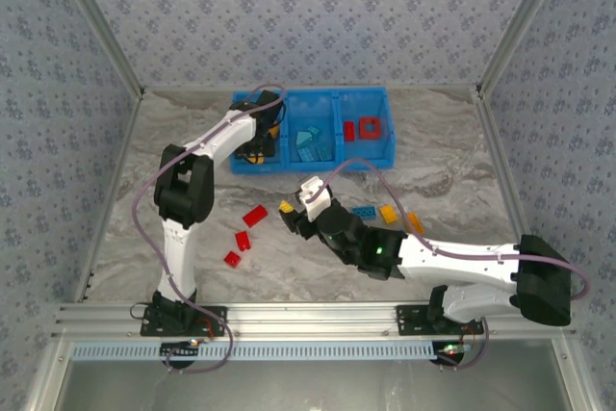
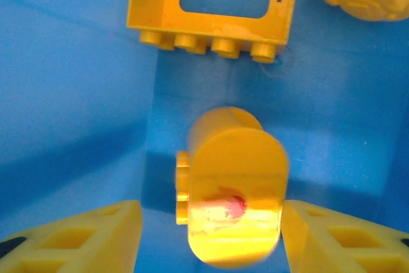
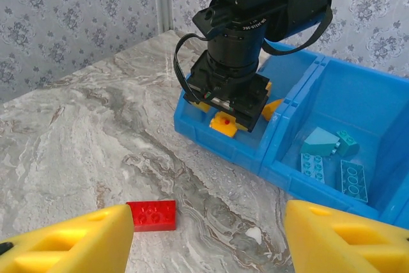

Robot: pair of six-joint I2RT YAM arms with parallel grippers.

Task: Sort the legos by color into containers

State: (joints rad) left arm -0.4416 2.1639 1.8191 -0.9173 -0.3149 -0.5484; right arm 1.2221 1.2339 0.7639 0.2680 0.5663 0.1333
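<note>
The blue bin (image 1: 371,163) sits in the middle of the far edge of the tabletop (image 1: 452,141). The left gripper (image 1: 256,148) is down inside the bin's left part, with walls close around it. Its jaws are apart. A yellow round-top brick (image 2: 233,177) is between them, near a yellow frame brick (image 2: 217,30). The right gripper (image 3: 209,214) hangs over the middle of the tabletop, jaws wide, holding nothing. A red brick (image 3: 151,215) lies just past it, with wide room toward the left edge.
</note>
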